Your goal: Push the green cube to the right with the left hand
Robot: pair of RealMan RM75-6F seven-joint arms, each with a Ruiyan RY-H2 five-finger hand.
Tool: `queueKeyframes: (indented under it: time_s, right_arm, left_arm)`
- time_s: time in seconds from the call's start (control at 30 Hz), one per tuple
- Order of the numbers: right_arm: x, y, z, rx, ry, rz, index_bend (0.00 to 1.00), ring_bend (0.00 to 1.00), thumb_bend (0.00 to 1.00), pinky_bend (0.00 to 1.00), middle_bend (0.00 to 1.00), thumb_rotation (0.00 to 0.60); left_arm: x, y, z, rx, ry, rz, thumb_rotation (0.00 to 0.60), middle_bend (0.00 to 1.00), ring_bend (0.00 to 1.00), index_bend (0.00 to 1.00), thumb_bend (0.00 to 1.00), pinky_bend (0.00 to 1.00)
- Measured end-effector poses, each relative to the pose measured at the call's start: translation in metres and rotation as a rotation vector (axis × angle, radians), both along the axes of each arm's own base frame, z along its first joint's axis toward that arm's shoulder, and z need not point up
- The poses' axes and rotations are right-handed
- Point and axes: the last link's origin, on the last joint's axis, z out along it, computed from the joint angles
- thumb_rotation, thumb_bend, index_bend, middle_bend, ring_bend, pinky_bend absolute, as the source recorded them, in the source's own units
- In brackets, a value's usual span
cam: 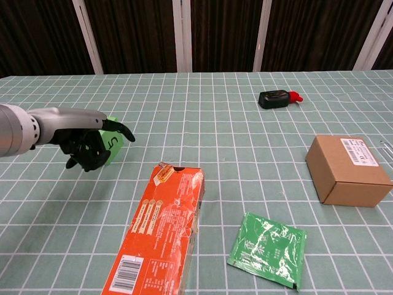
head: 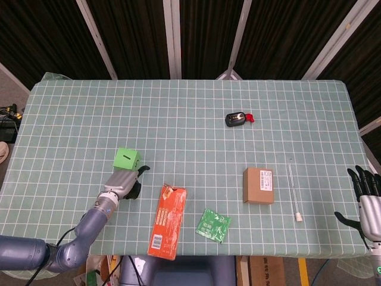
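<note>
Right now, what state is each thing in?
green cube: upright on the table, left robot hand against it
left robot hand: fingers curled, at the cube
right robot hand: open, above the table's right end
orange box: lying flat
cardboard box: closed
green sachet: flat

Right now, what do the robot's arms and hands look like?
The left arm has rounded blue-grey segments ending in a silver wrist; the left hand has black fingers under a grey metallic back. The right hand is silver-grey with black segmented fingers. A dark cable trails beside the left arm.
</note>
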Motion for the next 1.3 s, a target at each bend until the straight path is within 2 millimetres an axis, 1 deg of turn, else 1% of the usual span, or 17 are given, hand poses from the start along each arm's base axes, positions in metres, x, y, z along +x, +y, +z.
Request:
queueKeyframes:
  time_s: [0.17, 0.23, 0.37, 0.47, 0.63, 0.73, 0.9, 1.07, 1.3]
  right_arm:
    - [0.000, 0.000, -0.001, 0.003, 0.003, -0.007, 0.07, 0.00, 0.04, 0.00, 0.00, 0.600]
    - [0.000, 0.001, -0.001, 0.003, 0.005, -0.008, 0.07, 0.00, 0.04, 0.00, 0.00, 0.600]
    - [0.001, 0.001, -0.002, 0.005, 0.012, -0.011, 0.07, 0.00, 0.05, 0.00, 0.00, 0.600]
    - [0.001, 0.001, -0.003, 0.007, 0.016, -0.015, 0.07, 0.00, 0.04, 0.00, 0.00, 0.600]
    - [0.001, 0.000, -0.004, 0.008, 0.018, -0.022, 0.07, 0.00, 0.04, 0.00, 0.00, 0.600]
    - [0.000, 0.000, -0.003, 0.008, 0.016, -0.025, 0.07, 0.00, 0.05, 0.00, 0.00, 0.600]
    - [0.000, 0.000, -0.003, 0.014, 0.015, -0.027, 0.07, 0.00, 0.04, 0.00, 0.00, 0.600]
    - [0.001, 0.001, -0.003, 0.015, 0.014, -0.027, 0.07, 0.00, 0.04, 0.00, 0.00, 0.600]
    - [0.001, 0.001, -0.003, 0.015, 0.015, -0.032, 0.07, 0.00, 0.04, 0.00, 0.00, 0.600]
  left_arm:
    - [-0.002, 0.003, 0.009, 0.059, -0.059, -0.052, 0.600, 0.77, 0.57, 0.15, 0.83, 0.67]
    - [-0.007, 0.005, 0.014, 0.082, -0.081, -0.062, 0.600, 0.77, 0.57, 0.15, 0.83, 0.67]
    - [-0.017, 0.014, 0.027, 0.140, -0.069, -0.103, 0.600, 0.77, 0.57, 0.15, 0.83, 0.67]
    - [-0.023, 0.019, 0.035, 0.166, -0.074, -0.096, 0.600, 0.77, 0.57, 0.15, 0.83, 0.67]
    - [-0.023, 0.023, 0.044, 0.194, -0.100, -0.107, 0.600, 0.77, 0.57, 0.15, 0.83, 0.67]
    - [-0.026, 0.024, 0.052, 0.226, -0.120, -0.115, 0.600, 0.77, 0.57, 0.15, 0.82, 0.67]
    - [-0.047, 0.019, 0.071, 0.276, -0.077, -0.120, 0.600, 0.77, 0.57, 0.15, 0.82, 0.67]
    - [-0.069, 0.014, 0.081, 0.294, -0.043, -0.089, 0.600, 0.77, 0.57, 0.15, 0.82, 0.67]
    - [-0.085, 0.011, 0.080, 0.263, -0.004, -0.073, 0.600, 0.77, 0.57, 0.15, 0.82, 0.67]
